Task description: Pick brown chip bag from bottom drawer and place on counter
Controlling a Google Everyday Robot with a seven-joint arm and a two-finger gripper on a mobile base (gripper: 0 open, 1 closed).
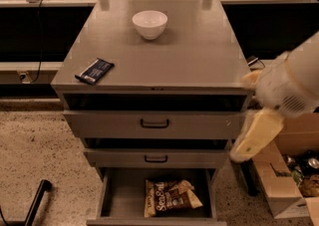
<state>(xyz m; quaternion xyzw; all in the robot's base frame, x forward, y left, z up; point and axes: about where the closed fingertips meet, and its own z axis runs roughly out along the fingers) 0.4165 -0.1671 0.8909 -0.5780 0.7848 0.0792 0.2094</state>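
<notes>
Speckled floor [35, 150], grey drawer cabinet [154, 125]; I read this as the approach step, the bag not yet picked.

The surface, the counter [199, 56], carries a white bowl [149, 23] and a dark blue wrapper [94, 70]; the bottom drawer [124, 190] stands pulled out with the brown chip bag [169, 196] lying flat inside; my gripper [251, 138] hangs off the cabinet's right side, level with the upper drawers [199, 123]; it is open; next, I judge, it must swing left and descend over the bag.
</notes>
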